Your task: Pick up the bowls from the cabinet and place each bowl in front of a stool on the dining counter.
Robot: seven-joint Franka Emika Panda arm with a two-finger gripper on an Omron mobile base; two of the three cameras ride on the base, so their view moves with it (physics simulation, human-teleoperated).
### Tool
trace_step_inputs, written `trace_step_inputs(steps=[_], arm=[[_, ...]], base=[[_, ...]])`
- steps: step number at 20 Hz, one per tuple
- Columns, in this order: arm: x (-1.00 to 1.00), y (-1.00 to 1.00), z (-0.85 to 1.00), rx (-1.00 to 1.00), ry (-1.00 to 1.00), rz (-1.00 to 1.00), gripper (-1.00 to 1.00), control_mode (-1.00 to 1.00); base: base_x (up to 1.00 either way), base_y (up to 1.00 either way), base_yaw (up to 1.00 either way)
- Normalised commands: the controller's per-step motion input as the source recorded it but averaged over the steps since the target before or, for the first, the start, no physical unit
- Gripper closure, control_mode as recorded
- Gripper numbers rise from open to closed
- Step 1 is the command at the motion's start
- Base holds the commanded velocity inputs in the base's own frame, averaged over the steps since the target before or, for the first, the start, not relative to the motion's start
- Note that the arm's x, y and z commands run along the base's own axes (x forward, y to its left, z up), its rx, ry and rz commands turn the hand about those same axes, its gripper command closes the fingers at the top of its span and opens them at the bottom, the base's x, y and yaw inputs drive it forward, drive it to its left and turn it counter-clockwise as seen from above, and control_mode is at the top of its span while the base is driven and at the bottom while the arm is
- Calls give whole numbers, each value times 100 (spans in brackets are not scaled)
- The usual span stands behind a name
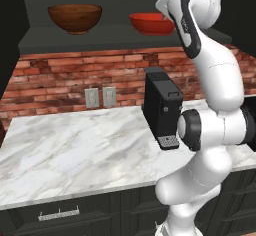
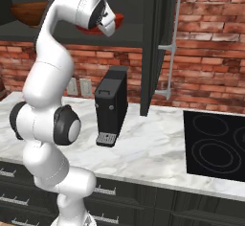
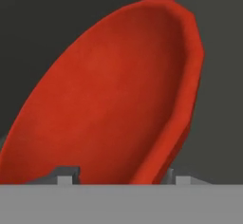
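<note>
Red bowl point(image 3: 109, 99) sits on the cabinet point(image 1: 115, 35) shelf, its rim between the claw point(image 3: 121, 176) tips, seemingly gripped (wooden bowl point(image 1: 75, 17) well aside). Advise lifting level, clearing the shelf edge.

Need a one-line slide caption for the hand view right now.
Hand view: gripper straddling the red bowl's rim inside the dark cabinet, one finger inside the bowl, one outside.
</note>
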Motion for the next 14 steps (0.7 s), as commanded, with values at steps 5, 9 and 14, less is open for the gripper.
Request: trace_step_inputs(steps=[5,9,14], arm=[[-100,-7,-10,0,-6,0,100,-100],[-100,-3,-3,0,-5,0,100,-100],[-100,-2,-1,0,-3,0,100,-100]], base=[[0,0,0],[0,0,0],[0,0,0]])
